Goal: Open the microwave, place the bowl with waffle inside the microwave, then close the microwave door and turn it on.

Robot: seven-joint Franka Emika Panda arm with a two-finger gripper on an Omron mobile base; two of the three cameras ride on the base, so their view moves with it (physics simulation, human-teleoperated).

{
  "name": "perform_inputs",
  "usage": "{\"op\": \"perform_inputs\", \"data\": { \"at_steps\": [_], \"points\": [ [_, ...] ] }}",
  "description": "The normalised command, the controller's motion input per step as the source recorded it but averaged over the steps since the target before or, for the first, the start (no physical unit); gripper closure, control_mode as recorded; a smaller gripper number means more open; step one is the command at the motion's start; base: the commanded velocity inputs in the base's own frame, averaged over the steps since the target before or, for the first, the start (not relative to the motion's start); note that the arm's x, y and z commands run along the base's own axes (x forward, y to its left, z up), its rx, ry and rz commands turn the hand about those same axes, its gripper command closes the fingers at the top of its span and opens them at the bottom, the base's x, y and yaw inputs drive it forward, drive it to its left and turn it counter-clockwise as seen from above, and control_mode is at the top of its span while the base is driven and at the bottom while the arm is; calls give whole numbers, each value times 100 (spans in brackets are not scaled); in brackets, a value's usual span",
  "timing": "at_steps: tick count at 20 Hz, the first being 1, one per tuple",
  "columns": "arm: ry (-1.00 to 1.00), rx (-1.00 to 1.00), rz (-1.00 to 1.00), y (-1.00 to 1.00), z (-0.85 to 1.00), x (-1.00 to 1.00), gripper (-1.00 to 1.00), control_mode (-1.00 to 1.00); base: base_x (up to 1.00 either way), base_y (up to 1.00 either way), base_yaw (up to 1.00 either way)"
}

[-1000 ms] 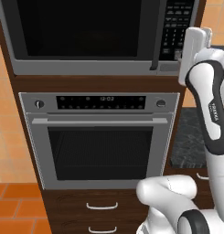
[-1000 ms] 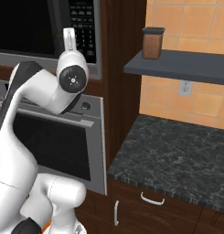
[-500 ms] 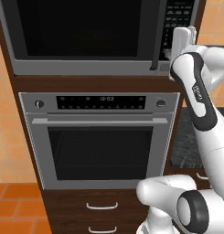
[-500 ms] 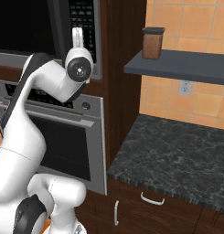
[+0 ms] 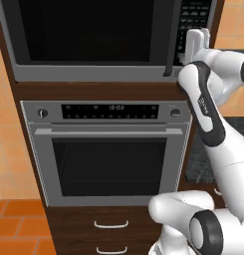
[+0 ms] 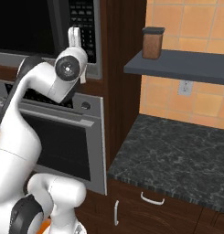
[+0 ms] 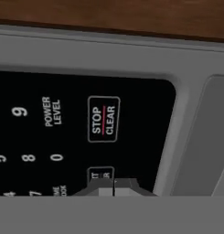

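From the left base view, my gripper (image 5: 197,32) sits raised against the microwave (image 5: 93,40) keypad, its door (image 5: 88,35) shut. From the right, likewise. In the hand view, my fingertips (image 7: 102,186) are pressed together just below STOP CLEAR (image 7: 104,119).

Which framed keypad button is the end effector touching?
The shut end effector meets the half-hidden framed button beneath the white-outlined STOP CLEAR button.
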Motion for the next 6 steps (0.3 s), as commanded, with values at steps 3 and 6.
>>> {"op": "perform_inputs", "data": {
  "at_steps": [3,6],
  "points": [
    [15,-22,-15,24,-60,100,100,-100,0,0,0],
    [17,-26,-10,44,-75,100,100,-100,0,0,0]
  ]
}}
